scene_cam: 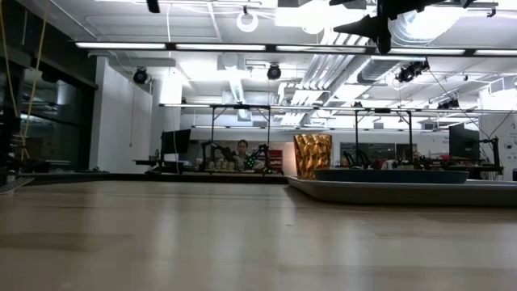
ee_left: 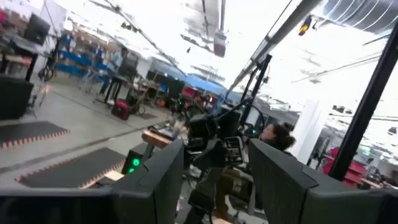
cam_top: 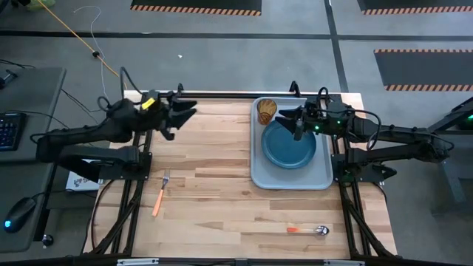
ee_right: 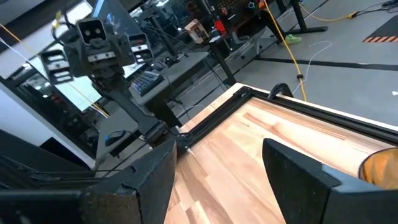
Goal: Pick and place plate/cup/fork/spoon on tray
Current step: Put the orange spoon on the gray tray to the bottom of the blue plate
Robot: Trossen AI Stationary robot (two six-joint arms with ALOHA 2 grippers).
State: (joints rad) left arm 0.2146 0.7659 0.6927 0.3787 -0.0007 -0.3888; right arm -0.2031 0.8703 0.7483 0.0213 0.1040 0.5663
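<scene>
The spoon (cam_top: pixel 309 230) lies at the table's near edge, the fork (cam_top: pixel 161 193) on bare wood further in; plate (cam_top: pixel 289 143) and cup (cam_top: pixel 267 111) already sit on the tray (cam_top: pixel 259 174). The left gripper (cam_top: pixel 186 112) and right gripper (cam_top: pixel 288 115) both hang open, empty (high up). Descend squarely over the fork's handle.

The right wrist view's edge cuts off the cup (ee_right: pixel 380 169).

Light wooden table (cam_top: pixel 214 162), blue-grey tray (cam_top: pixel 260 174) at its right side, orange-handled fork (cam_top: pixel 160 193) near left edge, red-handled spoon (cam_top: pixel 308 230) near front right.
</scene>
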